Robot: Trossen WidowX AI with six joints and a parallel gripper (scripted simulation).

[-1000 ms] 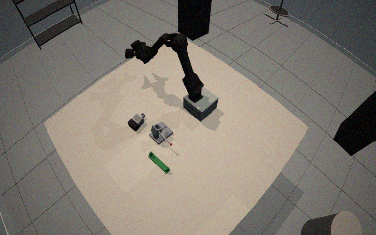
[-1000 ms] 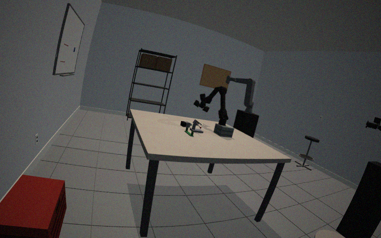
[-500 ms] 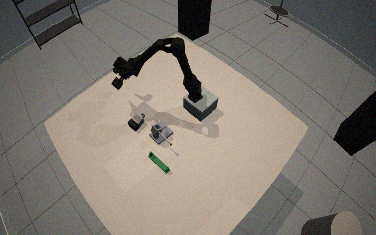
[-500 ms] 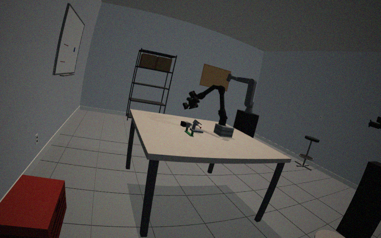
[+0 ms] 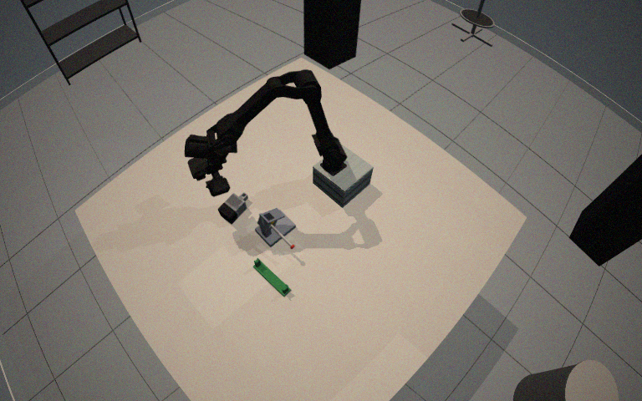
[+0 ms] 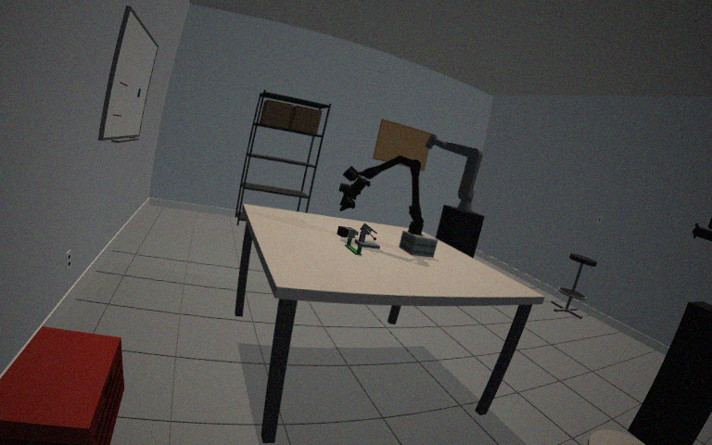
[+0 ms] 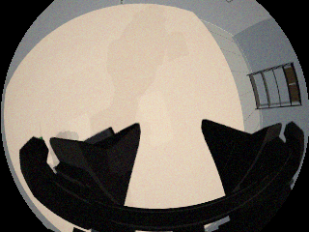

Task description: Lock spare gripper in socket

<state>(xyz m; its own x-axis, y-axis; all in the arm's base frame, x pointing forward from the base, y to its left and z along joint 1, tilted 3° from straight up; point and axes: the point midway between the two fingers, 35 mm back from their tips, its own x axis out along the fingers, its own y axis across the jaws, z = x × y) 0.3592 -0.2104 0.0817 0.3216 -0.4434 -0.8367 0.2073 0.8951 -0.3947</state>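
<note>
The mount (image 5: 284, 220) (image 6: 370, 244) stands on the table, its grey socket post rising from a flat base. The lock pin (image 5: 282, 236), a pale rod with a red head, sits through the socket, its head end sticking out. The spare gripper (image 5: 232, 206) (image 6: 344, 231), a grey block with a black end and a small spigot, is beside the mount, apart from it. My gripper (image 5: 218, 185) (image 6: 344, 204) (image 7: 172, 126) is open and empty, above the table on the spare gripper's side. It appears to touch nothing. The wrist view shows only table between the fingertips.
A green holder (image 5: 270, 277) (image 6: 353, 250) with two upright ends lies on the other side of the mount from my gripper. The arm's base block (image 5: 343, 181) (image 6: 417, 244) stands behind the mount. A shelf rack (image 6: 279, 157) (image 7: 276, 87) stands beyond the table.
</note>
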